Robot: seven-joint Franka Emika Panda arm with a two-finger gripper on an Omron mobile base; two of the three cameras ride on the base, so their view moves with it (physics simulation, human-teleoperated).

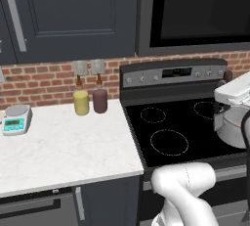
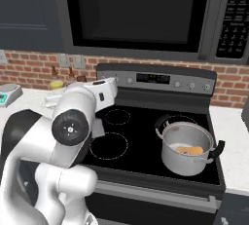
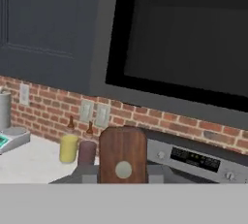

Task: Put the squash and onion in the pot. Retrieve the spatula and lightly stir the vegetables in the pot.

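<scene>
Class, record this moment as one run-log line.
gripper: shut on brown wooden-handled spatula | shiny steel pot: on stove, tan-orange squash inside | stirring: not started

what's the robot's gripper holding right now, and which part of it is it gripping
The gripper is shut on the spatula, clamped on its dark brown wooden handle; the grey blade is visible below the hand.

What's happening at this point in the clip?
The robot arm is holding the spatula: in the hand view its brown wooden handle stands upright between the fingers, shut on it. The steel pot sits on the stove's right front burner, and the tan-orange squash already lies inside it; whether the onion is in there too cannot be told. The hand is raised over the cooktop, left of the pot, so stirring has not begun.
</scene>
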